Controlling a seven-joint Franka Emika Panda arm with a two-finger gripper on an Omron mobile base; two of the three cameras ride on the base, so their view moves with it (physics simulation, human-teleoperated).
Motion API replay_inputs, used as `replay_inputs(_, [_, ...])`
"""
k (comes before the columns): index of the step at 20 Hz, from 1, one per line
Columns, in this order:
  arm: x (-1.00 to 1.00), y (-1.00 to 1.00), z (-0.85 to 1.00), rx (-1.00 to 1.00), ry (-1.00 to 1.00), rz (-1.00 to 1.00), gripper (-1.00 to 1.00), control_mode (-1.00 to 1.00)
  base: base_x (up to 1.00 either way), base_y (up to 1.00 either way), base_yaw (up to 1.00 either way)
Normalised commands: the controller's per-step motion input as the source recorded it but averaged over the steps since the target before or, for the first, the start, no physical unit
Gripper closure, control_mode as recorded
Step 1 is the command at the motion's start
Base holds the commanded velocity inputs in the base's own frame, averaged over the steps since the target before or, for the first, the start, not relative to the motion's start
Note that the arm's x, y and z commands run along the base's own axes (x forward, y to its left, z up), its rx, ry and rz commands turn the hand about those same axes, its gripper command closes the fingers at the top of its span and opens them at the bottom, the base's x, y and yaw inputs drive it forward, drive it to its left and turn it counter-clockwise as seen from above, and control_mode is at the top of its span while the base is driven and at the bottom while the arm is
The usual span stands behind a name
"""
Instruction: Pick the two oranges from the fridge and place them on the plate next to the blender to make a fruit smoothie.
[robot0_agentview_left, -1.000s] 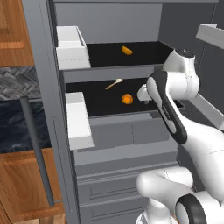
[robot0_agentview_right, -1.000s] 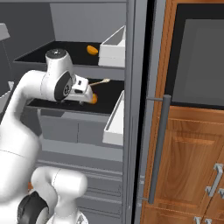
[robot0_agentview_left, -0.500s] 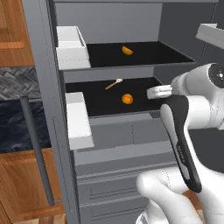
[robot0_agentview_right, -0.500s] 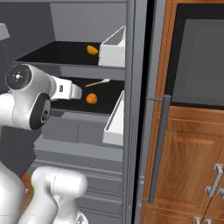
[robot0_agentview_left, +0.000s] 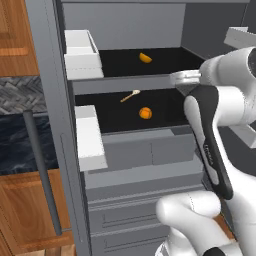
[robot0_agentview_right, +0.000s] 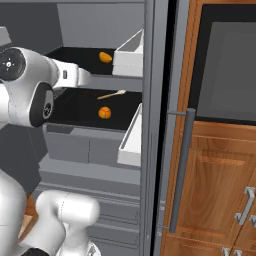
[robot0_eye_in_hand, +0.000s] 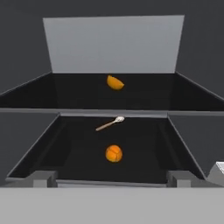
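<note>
The fridge (robot0_agentview_left: 127, 30) stands open with two black shelves. A wedge-shaped orange (robot0_agentview_left: 145, 58) (robot0_agentview_right: 105, 57) (robot0_eye_in_hand: 115, 82) lies on the upper shelf. A round orange (robot0_agentview_left: 145, 113) (robot0_agentview_right: 104, 112) (robot0_eye_in_hand: 113, 153) sits on the lower shelf. My gripper (robot0_agentview_left: 177, 77) (robot0_agentview_right: 84, 77) (robot0_eye_in_hand: 111, 178) hovers outside the fridge's front, at the height of the upper shelf's edge. It is open, its fingertips (robot0_eye_in_hand: 41, 178) wide apart with nothing between them. The plate and the blender are out of view.
A thin wooden spoon (robot0_agentview_left: 130, 95) (robot0_eye_in_hand: 109, 124) lies behind the round orange. White door bins (robot0_agentview_left: 90, 137) (robot0_agentview_right: 131, 140) hang on the open door beside the shelves. A long dark bar handle (robot0_agentview_right: 180, 170) and a black-fronted microwave (robot0_agentview_right: 230, 70) stand to the right.
My hand has pulled back from beside the round orange on the lower shelf, risen to the upper shelf's edge and spread its fingers a little wider. Both oranges lie where they were.
</note>
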Motion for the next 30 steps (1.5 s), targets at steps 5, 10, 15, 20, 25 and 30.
replay_inputs(5, [0.40,0.14,0.10,0.00,0.20,0.01,-1.00,-1.00,0.00,0.00,0.00])
replay_inputs(10, [0.57,0.14,-0.24,0.00,0.08,0.00,-1.00,-1.00,0.00,0.00,0.00])
replay_inputs(15, [0.78,0.00,-0.06,0.00,0.01,0.00,-1.00,-1.00,0.00,0.00,0.00])
replay_inputs(20, [0.90,0.00,-0.30,0.00,0.00,0.00,-1.00,-1.00,0.00,0.00,0.00])
replay_inputs(25, [0.92,0.00,-0.12,0.00,0.00,0.00,-1.00,-1.00,0.00,0.00,0.00])
replay_inputs(30, [0.78,0.00,-0.02,0.00,0.00,0.00,-1.00,-1.00,0.00,0.00,0.00])
